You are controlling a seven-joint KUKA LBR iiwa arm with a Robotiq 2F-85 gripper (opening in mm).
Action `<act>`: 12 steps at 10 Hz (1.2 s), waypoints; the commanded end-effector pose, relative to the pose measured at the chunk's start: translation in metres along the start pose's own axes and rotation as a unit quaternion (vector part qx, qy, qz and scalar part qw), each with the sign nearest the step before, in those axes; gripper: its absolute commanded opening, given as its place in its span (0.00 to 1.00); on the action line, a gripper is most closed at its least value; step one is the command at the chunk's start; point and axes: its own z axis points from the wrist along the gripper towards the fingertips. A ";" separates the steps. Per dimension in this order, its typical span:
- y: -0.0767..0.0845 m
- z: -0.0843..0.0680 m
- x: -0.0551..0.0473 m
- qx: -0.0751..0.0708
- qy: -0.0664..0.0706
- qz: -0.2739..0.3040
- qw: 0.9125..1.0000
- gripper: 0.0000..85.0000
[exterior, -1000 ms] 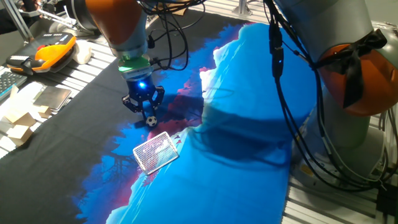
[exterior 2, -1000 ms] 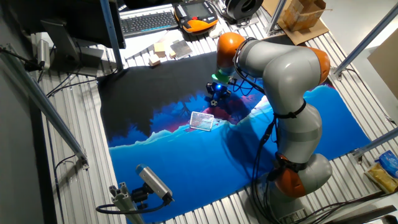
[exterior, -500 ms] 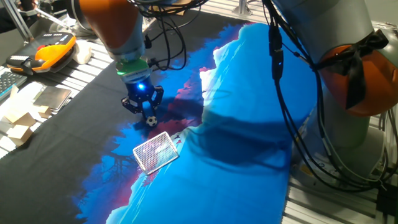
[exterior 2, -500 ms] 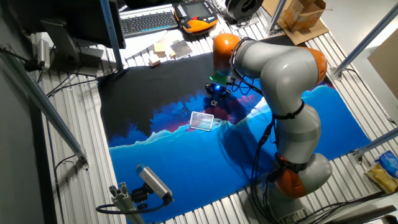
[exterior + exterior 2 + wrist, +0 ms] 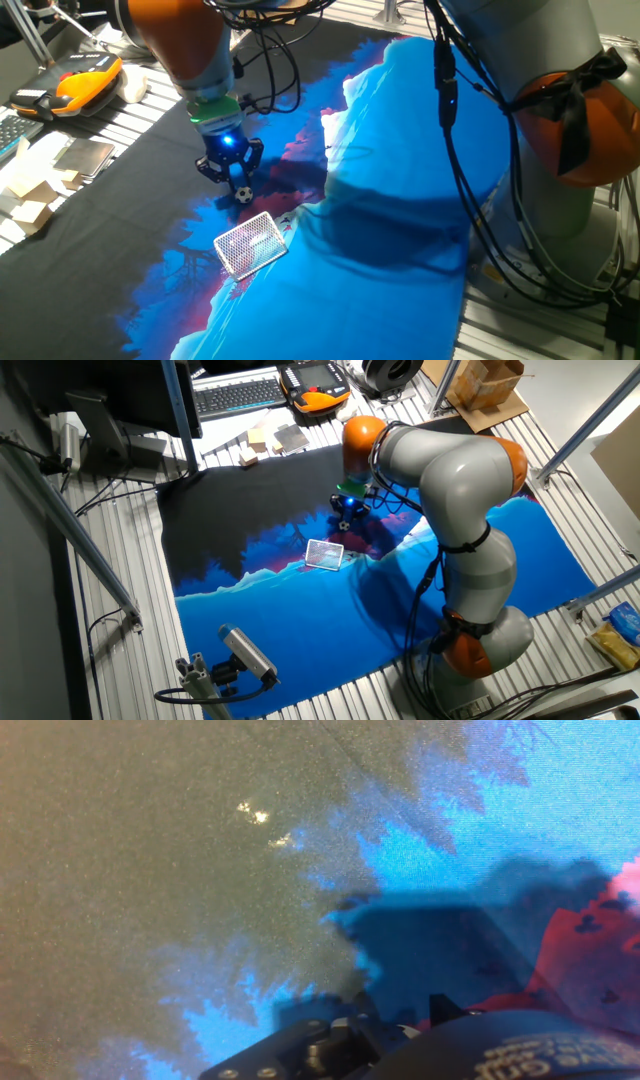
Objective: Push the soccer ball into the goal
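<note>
Probably lab: keyboard (image 5: pixel 238 396), aluminium framing (image 5: pixel 85 555)

Counter (image 5: pixel 120 640) of ribbed metal slats. Cloth (image 5: pixel 400 150) spread over it, black at one end, blue with red patches at other; same cloth (image 5: pixel 290 620) in other fixed view.

Keyboard (image 5: pixel 240 395) beyond cloth's black end. Orange-and-black pendant (image 5: pixel 318 378) just beside keyboard; same pendant (image 5: pixel 85 82) at slats' edge. Small cardboard boxes (image 5: pixel 30 190) near cloth's black edge. Grey pad (image 5: pixel 85 157) beside boxes.

Cardboard box (image 5: pixel 485 385) in far corner. Camera (image 5: pixel 245 652) on mount near cloth's blue end.
</note>
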 end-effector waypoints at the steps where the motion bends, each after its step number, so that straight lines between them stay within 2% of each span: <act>1: 0.000 0.000 0.000 -0.002 0.001 0.001 1.000 0.40; 3: 0.000 0.000 0.000 0.006 -0.009 -0.001 1.000 0.40; 6: 0.000 0.000 0.000 0.004 -0.010 0.004 1.000 0.40; 8: -0.004 0.006 0.004 0.003 -0.012 0.015 1.000 0.40; 10: -0.009 0.010 0.006 -0.001 -0.010 0.021 1.000 0.40; 11: -0.010 0.009 0.009 -0.011 -0.002 0.032 0.999 0.40; 12: -0.010 0.008 0.014 -0.013 0.000 0.040 0.999 0.40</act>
